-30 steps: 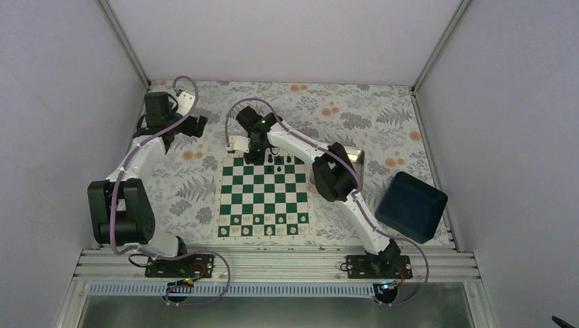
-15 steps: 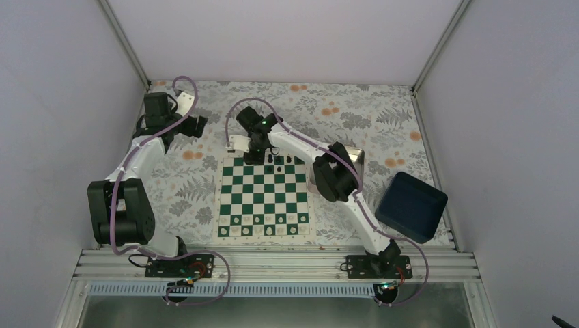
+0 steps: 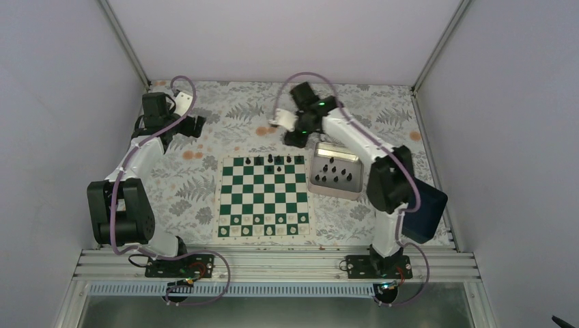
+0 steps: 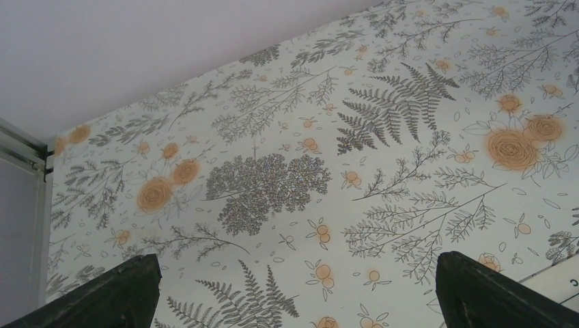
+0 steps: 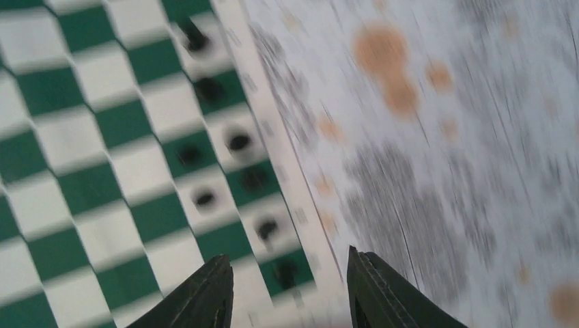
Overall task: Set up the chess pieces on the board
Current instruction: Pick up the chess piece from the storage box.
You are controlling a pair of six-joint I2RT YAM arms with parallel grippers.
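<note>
The green and white board [image 3: 263, 198] lies mid-table. Several tiny black chess pieces [image 3: 279, 160] stand on its two far rows, and they show blurred in the right wrist view [image 5: 239, 142] along the board's edge [image 5: 82, 178]. More black pieces [image 3: 333, 179] lie in the silvery tray [image 3: 315, 183] to the right of the board. My right gripper [image 3: 293, 137] hovers just beyond the board's far edge; in its wrist view [image 5: 290, 287] the jaws are open and empty. My left gripper [image 3: 198, 126] is at the far left, wide open and empty over the tablecloth [image 4: 293, 294].
Small white pieces [image 3: 263, 230] line the board's near row. A dark blue box [image 3: 427, 205] sits at the right, partly behind my right arm. The floral tablecloth [image 3: 225, 109] runs to the walls of the enclosure.
My right arm has swung up and to the right, off the board's far edge, uncovering the tray. A black piece now shows where the gripper was. The left arm has not moved.
</note>
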